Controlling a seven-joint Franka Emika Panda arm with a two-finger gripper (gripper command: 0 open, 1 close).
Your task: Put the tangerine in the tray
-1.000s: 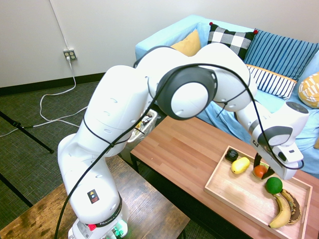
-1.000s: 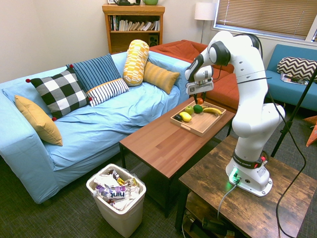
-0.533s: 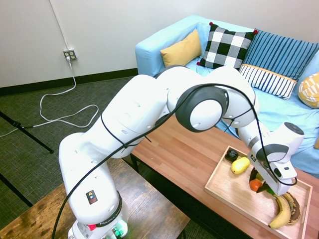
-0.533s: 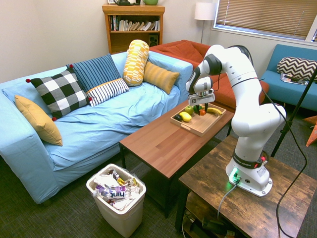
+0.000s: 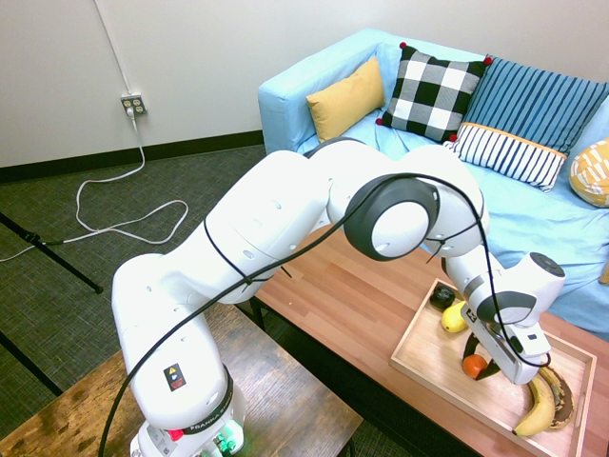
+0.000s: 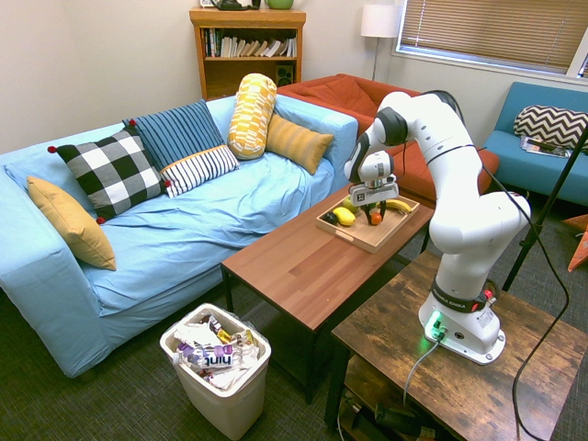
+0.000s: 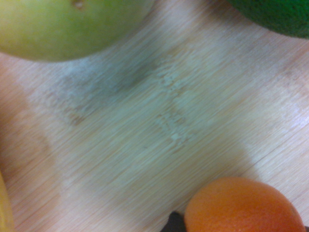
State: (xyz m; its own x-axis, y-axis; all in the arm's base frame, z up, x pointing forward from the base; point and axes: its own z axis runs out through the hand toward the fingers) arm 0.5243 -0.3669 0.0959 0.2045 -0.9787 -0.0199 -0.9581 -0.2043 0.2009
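Tangerine (image 5: 474,366) is gripped in the closed tool (image 5: 481,365), low over the bare wooden floor of the tray (image 5: 440,363), not yet released. Beyond it lie a yellow fruit (image 5: 454,317) and bananas (image 5: 540,405). Remaining, by my reading: set down, let go, retreat.

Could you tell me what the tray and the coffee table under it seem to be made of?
The tray looks like pale unfinished wood, perhaps bamboo: the wrist view shows fine straight grain, matte. The coffee table appears to be reddish-brown wood or laminate, with plank lines and a slight sheen.
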